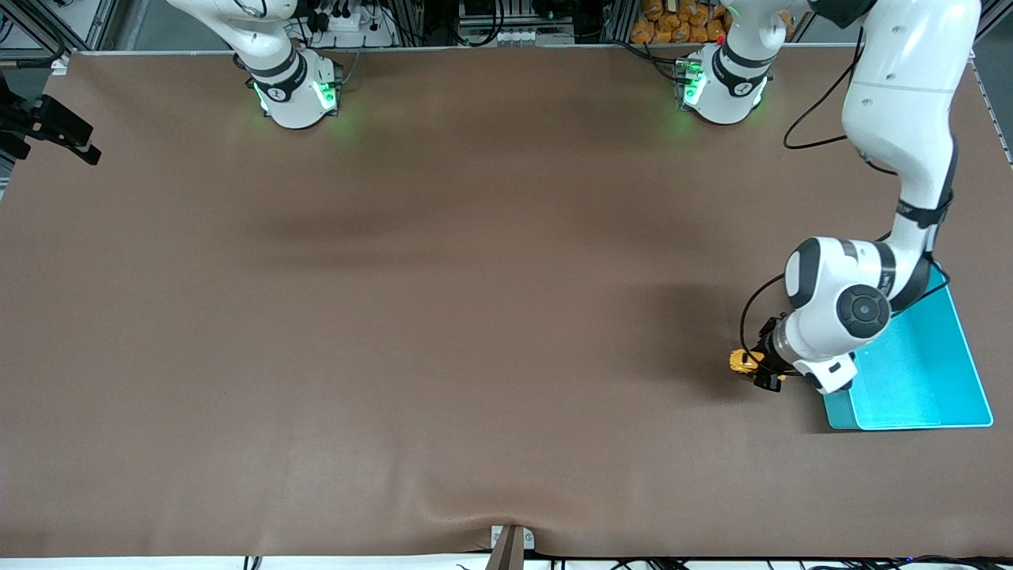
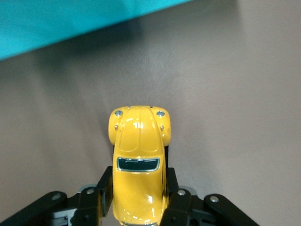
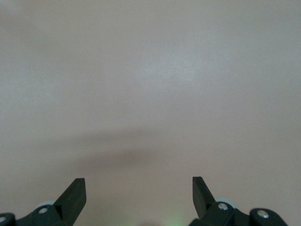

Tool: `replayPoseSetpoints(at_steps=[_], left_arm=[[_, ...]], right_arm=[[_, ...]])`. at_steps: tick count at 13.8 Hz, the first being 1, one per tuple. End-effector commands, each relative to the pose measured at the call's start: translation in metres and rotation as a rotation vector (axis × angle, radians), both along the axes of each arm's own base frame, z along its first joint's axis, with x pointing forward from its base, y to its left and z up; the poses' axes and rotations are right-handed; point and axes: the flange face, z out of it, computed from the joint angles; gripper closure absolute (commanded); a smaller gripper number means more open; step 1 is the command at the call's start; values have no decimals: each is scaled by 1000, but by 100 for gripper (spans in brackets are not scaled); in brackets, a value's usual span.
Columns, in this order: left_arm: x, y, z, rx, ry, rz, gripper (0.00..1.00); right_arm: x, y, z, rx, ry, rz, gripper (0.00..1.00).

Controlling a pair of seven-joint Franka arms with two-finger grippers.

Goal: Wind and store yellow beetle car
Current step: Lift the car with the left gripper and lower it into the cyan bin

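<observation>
Where the left arm reaches down toward its own end of the bench, we see the left claw closed on the car. In the left wrist view the black fingers press against both flanks of the car, gripping it about its rear half, while the rounded hood and the two small headlights stick out past the fingertips. The windshield sits just ahead of the fingers. The car lies in line with the claw, nose pointing away from the wrist.

In the front view the car shows as a small yellow shape at the tip of the claw, low over the brown bench or on it; we cannot tell whether its wheels touch. It sits just beside the bin, on the side toward the right arm's end of the bench and outside the bin. The left wrist view shows the bin's turquoise edge ahead of the car's nose, apart from it.

The right arm waits near its base. The right claw shows at the left edge of the front view and in its own wrist view, where the two fingertips stand wide apart with nothing between them, over bare bench.
</observation>
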Motion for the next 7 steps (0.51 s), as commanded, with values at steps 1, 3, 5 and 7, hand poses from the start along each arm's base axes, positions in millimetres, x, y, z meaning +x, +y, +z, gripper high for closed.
replayPoseSetpoints(at_steps=[1,3,5,7], left_arm=[[-6,9,60,37,-2,-106,100],[-9,28,88,52,17,-205,100],[-8,74,115,47,53,-302,100],[-6,111,138,21,96,-442,100]], right_arm=[[11,2,8,1,-2,5,0],[13,4,12,5,-12,-10,0],[18,1,12,12,-3,-15,0],[20,-6,16,16,12,-26,0]])
